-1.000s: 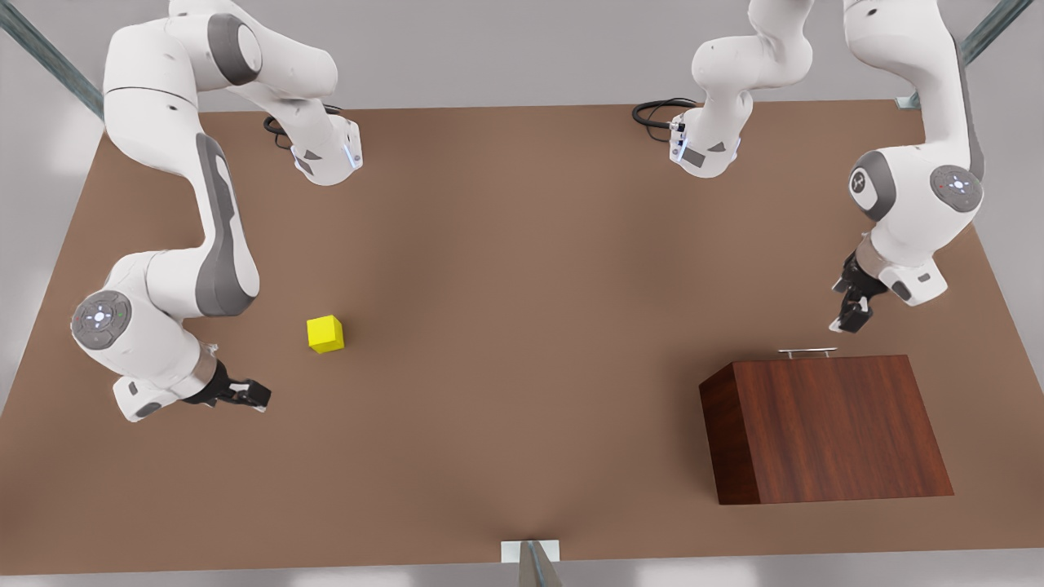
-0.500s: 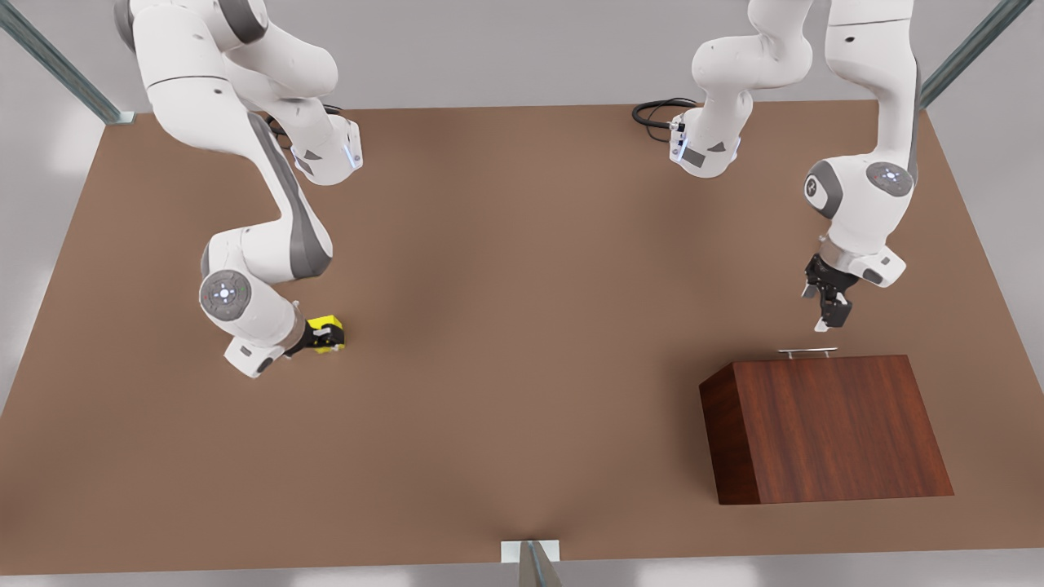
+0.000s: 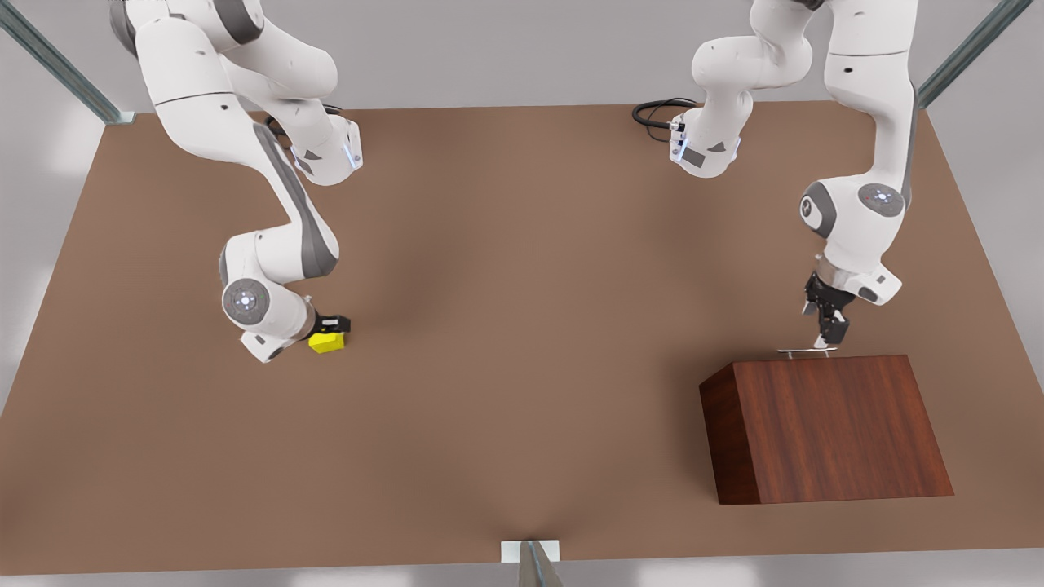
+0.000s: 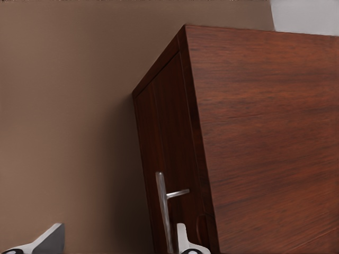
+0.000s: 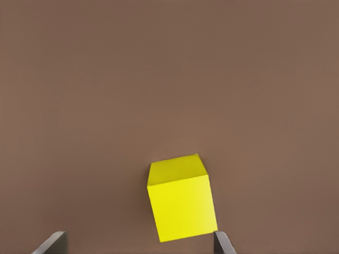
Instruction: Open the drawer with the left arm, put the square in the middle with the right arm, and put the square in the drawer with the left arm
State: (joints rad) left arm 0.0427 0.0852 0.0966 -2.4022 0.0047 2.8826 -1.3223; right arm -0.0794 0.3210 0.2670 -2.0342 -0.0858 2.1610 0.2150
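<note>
R gripper (image 3: 333, 324) spread over yellow cube (image 5: 181, 198) | L gripper (image 3: 825, 338) spread at drawer handle (image 4: 163, 210)

cube (image 3: 327, 343) on the table (image 3: 522, 342), at the front view's left, just by my right gripper (image 3: 336, 324) | box (image 3: 824, 428) at the front view's right | my left gripper (image 3: 825, 333) at the handle (image 3: 807, 351) behind the box
</note>
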